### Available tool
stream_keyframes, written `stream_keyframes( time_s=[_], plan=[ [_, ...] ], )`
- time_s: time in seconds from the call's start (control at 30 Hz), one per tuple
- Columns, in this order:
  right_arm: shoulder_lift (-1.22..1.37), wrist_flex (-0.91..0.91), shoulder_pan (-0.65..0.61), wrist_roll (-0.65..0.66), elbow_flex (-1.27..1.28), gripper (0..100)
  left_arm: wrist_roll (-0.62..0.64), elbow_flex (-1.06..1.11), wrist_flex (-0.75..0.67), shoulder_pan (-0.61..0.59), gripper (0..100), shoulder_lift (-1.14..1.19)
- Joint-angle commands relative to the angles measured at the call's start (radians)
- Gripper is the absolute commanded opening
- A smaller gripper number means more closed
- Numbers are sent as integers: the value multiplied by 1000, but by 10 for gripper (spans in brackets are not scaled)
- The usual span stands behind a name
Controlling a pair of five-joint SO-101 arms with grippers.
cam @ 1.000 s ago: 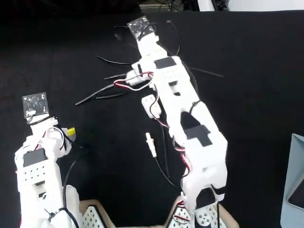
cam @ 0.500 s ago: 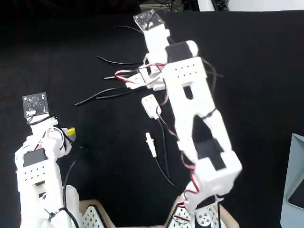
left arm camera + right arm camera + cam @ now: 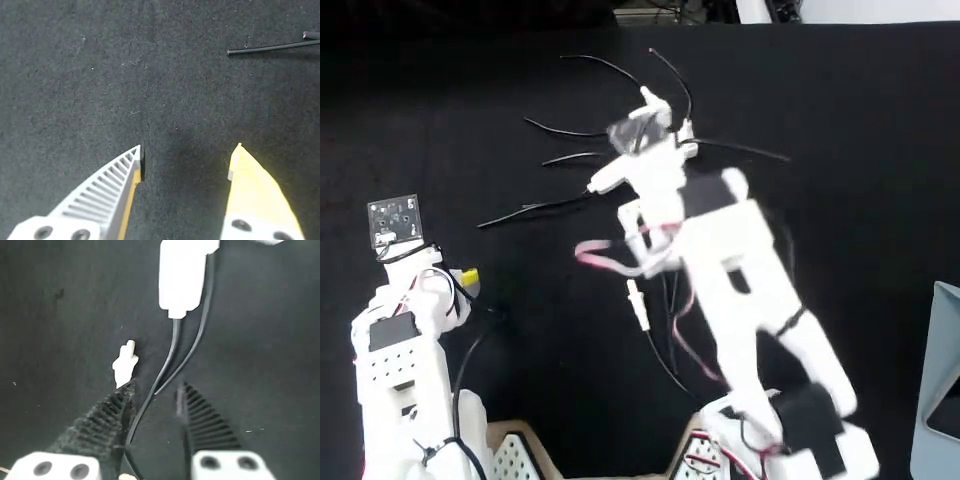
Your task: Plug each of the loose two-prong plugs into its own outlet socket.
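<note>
A small white two-prong plug (image 3: 125, 365) lies on the black mat, just off one fingertip of my right gripper (image 3: 156, 386). That gripper is open, and a socket's thin black wire (image 3: 167, 365) runs between its fingers untouched. Beyond the plug lies a white outlet socket (image 3: 182, 275) with two black leads. From above, the same plug (image 3: 638, 303) lies mid-table beside the right arm (image 3: 740, 280), which covers the socket. My left gripper (image 3: 189, 146) is open over bare mat, one finger white, the other yellow. The left arm (image 3: 400, 340) stands at the front left.
Several loose black wires (image 3: 565, 130) spread over the far middle of the mat, and one wire end (image 3: 270, 47) lies ahead of the left gripper. A blue-grey box (image 3: 945, 390) stands at the right edge. The arm bases are at the front edge.
The right arm has drawn back from the far edge toward the middle of the table, swinging right and slightly higher. The far wires shifted a little. The left arm has not moved.
</note>
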Motion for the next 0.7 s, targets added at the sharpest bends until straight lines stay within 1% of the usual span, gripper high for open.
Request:
stream_keyframes(
  time_s=[0.0, 0.13, 0.27, 0.53, 0.67],
  plan=[
    [-97, -150, -57, -11, 222, 168, 11, -21, -20, 15, 283, -18],
    [-133, -350, -118, -57, 415, 169, 11, -21, -20, 15, 283, -18],
    [-131, -493, -164, -66, 518, 169, 11, -21, -20, 15, 283, -18],
    [-130, -672, -166, -66, 590, 167, 11, -21, -20, 15, 283, -18],
    [-130, -697, -166, -66, 604, 166, 11, -21, -20, 15, 283, -18]
  ],
)
